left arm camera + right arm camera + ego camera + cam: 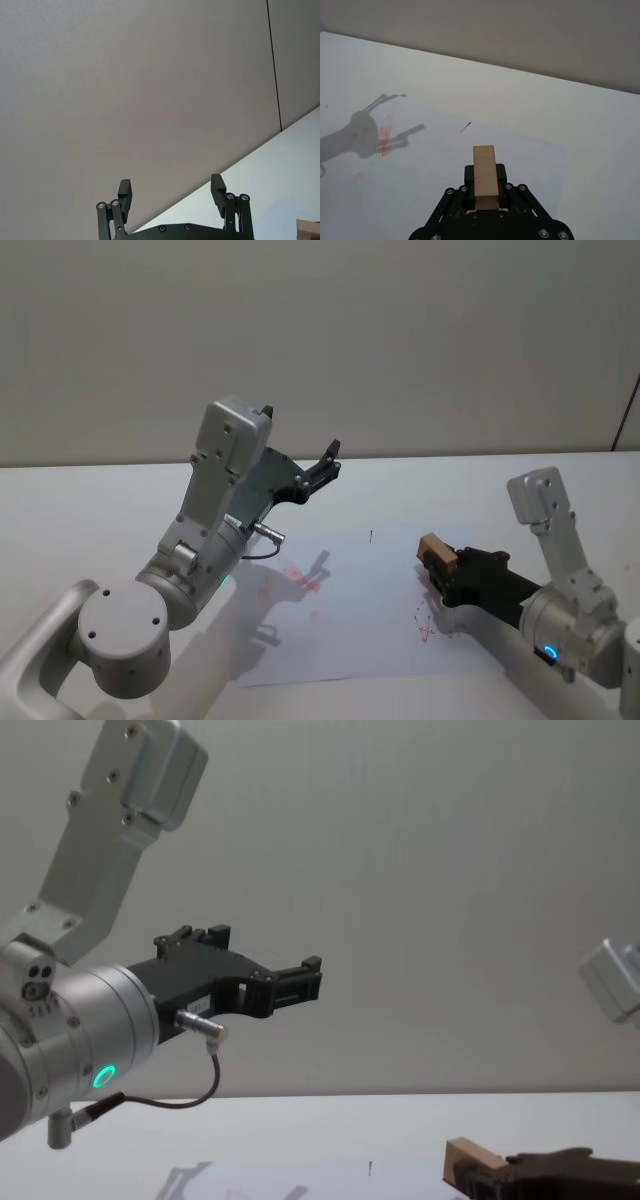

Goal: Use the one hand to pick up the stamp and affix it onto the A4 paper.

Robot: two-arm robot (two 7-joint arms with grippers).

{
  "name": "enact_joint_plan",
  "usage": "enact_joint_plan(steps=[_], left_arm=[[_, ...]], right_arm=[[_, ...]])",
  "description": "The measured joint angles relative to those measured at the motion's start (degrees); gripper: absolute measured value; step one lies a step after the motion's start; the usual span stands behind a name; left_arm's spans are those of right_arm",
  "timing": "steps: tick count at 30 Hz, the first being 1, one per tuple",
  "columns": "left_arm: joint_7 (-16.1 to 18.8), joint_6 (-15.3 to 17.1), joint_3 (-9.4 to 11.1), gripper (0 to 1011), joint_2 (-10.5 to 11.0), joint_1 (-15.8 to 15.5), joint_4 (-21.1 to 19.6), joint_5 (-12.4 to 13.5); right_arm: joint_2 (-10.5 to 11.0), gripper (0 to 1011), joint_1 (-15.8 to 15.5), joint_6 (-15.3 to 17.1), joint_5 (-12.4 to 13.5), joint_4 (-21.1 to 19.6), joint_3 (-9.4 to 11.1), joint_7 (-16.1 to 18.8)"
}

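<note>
Hand check: right hand [443, 562] is closed snugly on the stamp [485, 172], fingers pressed to its two sides, with the block's free end sticking out past the fingertips. I see the stamp over the right part of the A4 paper [350, 630], just inside its right edge; I cannot tell whether it touches the sheet. Faint red marks [300, 578] lie on the paper's left part, well apart from the stamp, and more red specks [424, 625] sit near the right hand. Left hand [330, 462] is raised above the paper's left part, fingers spread wide, holding nothing.
</note>
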Motion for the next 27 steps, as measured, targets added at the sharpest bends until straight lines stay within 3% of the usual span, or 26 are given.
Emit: enact_joint_plan(steps=[27], left_arm=[[0.0, 0.0, 0.0, 1001, 0.0, 0.0, 0.0, 0.0]], right_arm=[[0.1, 218, -0.3, 2.7, -0.7, 1.6, -0.8, 0.3]])
